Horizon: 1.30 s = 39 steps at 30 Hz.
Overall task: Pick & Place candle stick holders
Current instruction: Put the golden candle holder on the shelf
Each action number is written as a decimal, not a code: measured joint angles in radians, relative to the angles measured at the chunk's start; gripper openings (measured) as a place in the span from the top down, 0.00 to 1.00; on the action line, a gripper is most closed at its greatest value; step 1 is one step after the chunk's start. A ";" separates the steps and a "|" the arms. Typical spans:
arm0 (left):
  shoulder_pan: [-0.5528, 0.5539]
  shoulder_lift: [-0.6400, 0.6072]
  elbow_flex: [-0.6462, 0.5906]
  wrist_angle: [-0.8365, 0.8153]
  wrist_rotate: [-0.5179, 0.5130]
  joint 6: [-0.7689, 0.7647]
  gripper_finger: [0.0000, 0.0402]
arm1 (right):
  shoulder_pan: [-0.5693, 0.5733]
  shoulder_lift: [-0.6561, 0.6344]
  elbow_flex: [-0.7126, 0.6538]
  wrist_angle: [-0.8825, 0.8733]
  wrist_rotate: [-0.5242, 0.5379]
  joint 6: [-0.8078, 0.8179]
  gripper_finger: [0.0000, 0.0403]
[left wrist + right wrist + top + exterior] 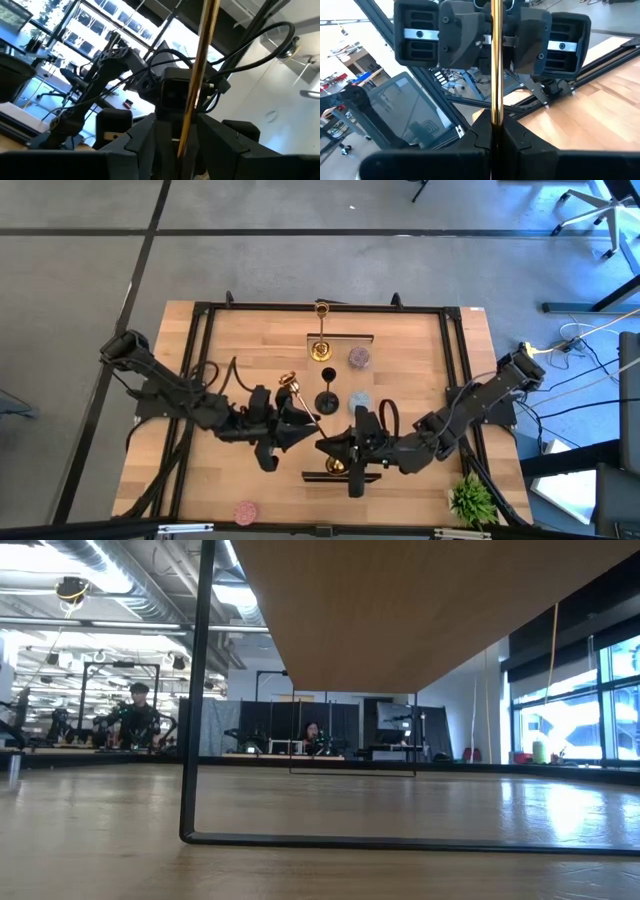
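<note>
The gold candle stick holder being moved is off the table, lying slantwise between the two arms just toward 6 o'clock of the table's middle, its round base toward the near edge. The right gripper is pinched tight on the thin stem. The left gripper faces it with its fingers part open around the same stem, not gripping yet. This looks like a handover, so the next move calls for the left gripper to close while the other keeps the stem steady. Around it, the black holder stands at centre, the second gold holder toward 12 o'clock, the mauve holder and light-blue holder toward 1 and 3 o'clock, and the pink holder far out at 7 o'clock. The wrist and high views show both grippers at the stem. The high view alone gives the layout, and the low view shows no holder at all.
</note>
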 joint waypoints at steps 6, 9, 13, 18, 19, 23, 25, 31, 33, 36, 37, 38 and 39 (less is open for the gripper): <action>0.020 0.000 0.000 -0.002 0.048 -0.031 0.68 | -0.009 0.000 0.000 0.000 -0.007 -0.001 0.97; 0.020 0.000 0.000 -0.005 0.049 -0.037 0.75 | -0.010 0.000 0.000 -0.005 -0.009 -0.004 0.97; 0.020 0.000 0.000 -0.006 0.062 -0.033 0.94 | -0.014 0.000 0.000 -0.019 -0.009 -0.003 0.97; 0.026 0.000 0.000 -0.006 0.087 -0.032 0.98 | -0.027 0.000 0.000 -0.023 -0.055 0.001 0.96; 0.026 0.000 0.000 -0.008 0.087 -0.038 0.98 | -0.030 0.000 0.000 -0.024 -0.066 0.000 0.95; 0.027 0.000 0.000 -0.014 0.086 -0.048 0.98 | -0.039 0.000 0.000 -0.027 -0.095 -0.004 0.85; 0.023 0.000 0.000 -0.032 0.078 -0.056 0.98 | -0.039 0.000 0.000 -0.027 -0.094 -0.003 0.79; -0.001 -0.024 0.000 -0.191 0.026 -0.090 0.98 | -0.024 0.000 0.000 -0.045 -0.026 0.041 0.56; -0.014 -0.033 0.000 -0.245 -0.027 -0.091 0.98 | -0.011 0.000 0.000 -0.056 0.016 0.046 0.51; -0.028 -0.045 0.000 -0.329 -0.089 -0.068 0.98 | 0.010 0.000 0.000 -0.058 0.043 0.031 0.47; -0.028 -0.046 0.000 -0.352 -0.088 -0.058 0.98 | 0.017 0.000 0.000 -0.058 0.045 0.022 0.46; -0.028 -0.046 0.000 -0.381 -0.086 -0.044 0.98 | 0.024 0.000 0.000 -0.059 0.047 0.010 0.46; -0.028 -0.045 0.000 -0.409 -0.082 -0.023 0.98 | 0.033 0.000 0.000 -0.060 0.057 -0.002 0.47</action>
